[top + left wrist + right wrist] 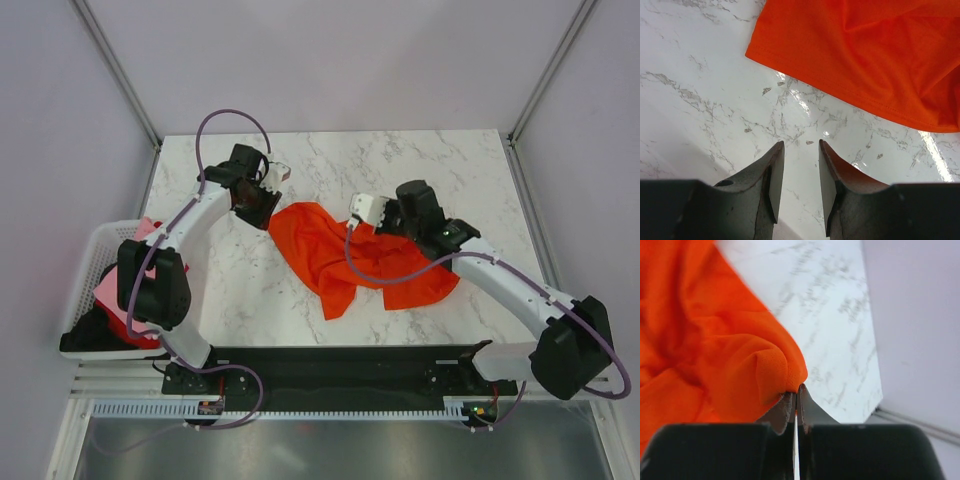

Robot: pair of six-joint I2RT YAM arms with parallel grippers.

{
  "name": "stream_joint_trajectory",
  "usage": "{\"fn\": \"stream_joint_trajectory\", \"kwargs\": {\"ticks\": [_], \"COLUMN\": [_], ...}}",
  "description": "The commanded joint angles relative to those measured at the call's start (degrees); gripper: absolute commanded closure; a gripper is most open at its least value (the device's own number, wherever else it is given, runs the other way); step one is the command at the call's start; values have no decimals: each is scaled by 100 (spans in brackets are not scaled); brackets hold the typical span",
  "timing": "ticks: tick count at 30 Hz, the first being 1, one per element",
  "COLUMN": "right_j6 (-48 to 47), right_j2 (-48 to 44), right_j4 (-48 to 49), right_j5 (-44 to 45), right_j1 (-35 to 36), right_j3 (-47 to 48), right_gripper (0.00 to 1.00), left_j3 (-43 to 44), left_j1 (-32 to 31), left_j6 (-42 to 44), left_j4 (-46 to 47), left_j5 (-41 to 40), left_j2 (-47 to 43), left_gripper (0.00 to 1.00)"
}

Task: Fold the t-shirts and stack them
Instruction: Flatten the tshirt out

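shirt (330, 250): orange, crumpled at table (430, 165) centre | right gripper (796, 389): clenched on its 12 o'clock edge | left gripper (801, 145): released, empty, just off its 10 o'clock corner | basket (95, 245): 9 o'clock, pink shirt (108, 288) inside | step: likely spreading flat | next: left must pinch the hem (810, 75)

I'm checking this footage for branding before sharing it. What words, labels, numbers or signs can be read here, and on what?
No text can be read in any view.
The orange t-shirt: plain cloth, no print or label showing.
The table and the basket: no markings.
The small coloured spots by the left arm's base: too small to read.
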Motion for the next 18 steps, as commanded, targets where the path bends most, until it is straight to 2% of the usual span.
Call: {"fn": "stream_joint_trajectory", "kwargs": {"ticks": [1, 3, 5, 6, 9, 11, 13, 15, 16, 18], "right_j6": [639, 798, 1035, 1132, 1685, 2010, 2222, 2477, 2547, 2635], "right_j2": [468, 847, 1576, 1987, 2193, 2167, 2184, 2307, 2447, 2719], "right_j4": [377, 518, 527, 440, 63, -166, -841, -1804, -2106, -2869], "right_j5": [265, 405, 632, 825, 522, 275, -384, -1173, -1951, -2624], "right_j1": [-631, -1229, -1687, -1801, -2267, -2574, -2890, -3119, -3382, -3672], "right_j3": [504, 689, 917, 1240, 1961, 2383, 2718, 3235, 3360, 3554], "right_gripper": [100, 100, 81, 62, 45, 41, 40, 43, 44, 48], "left_j3": [336, 389, 442, 442, 407, 363, 310, 275, 266, 248], "left_j1": [16, 16, 16, 16, 7, 16, 16, 16, 16, 16], "left_j6": [-72, -54, -37, -45, -28, -36, -80, -107, -116, -133], "left_j4": [138, 130, 130, 130, 129, 130, 130, 130, 130, 130], "left_j5": [112, 121, 121, 121, 103, 86, 103, 129, 147, 165], "left_j2": [70, 105, 132, 123, 61, -9, -44, -70, -71, -79], "left_gripper": [59, 59, 59, 59, 59, 59, 59, 59, 59, 59]}}
